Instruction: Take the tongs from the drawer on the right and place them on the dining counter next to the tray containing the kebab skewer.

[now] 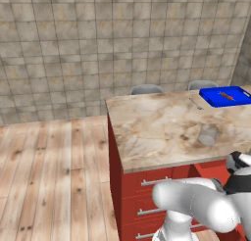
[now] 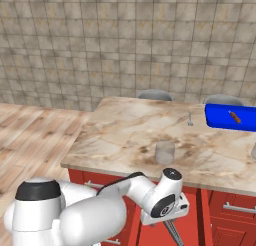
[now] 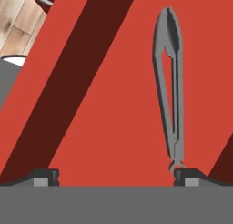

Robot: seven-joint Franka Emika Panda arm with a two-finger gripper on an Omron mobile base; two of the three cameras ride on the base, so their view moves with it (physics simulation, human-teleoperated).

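Below open hand [image 3: 116, 175]: tongs [image 3: 169, 86] flat on red drawer [image 3: 113, 118] floor, hinged end at right fingertip [image 3: 185, 174].

**Bits and pieces around the room**

A clear greyish cup [image 1: 208, 134] stands upright on the marbled top, near its front edge — nothing touches it. Further back, toward the far edge, a small thin silver utensil [image 1: 196, 104] lies flat, well apart from the cup. Two grey-seated stools [image 1: 146, 89] peek up from behind the far edge. A tiled wall [image 1: 98, 44] in mottled grey-beige closes off the back — pale wooden floorboards [image 1: 49, 176] run along the left side.
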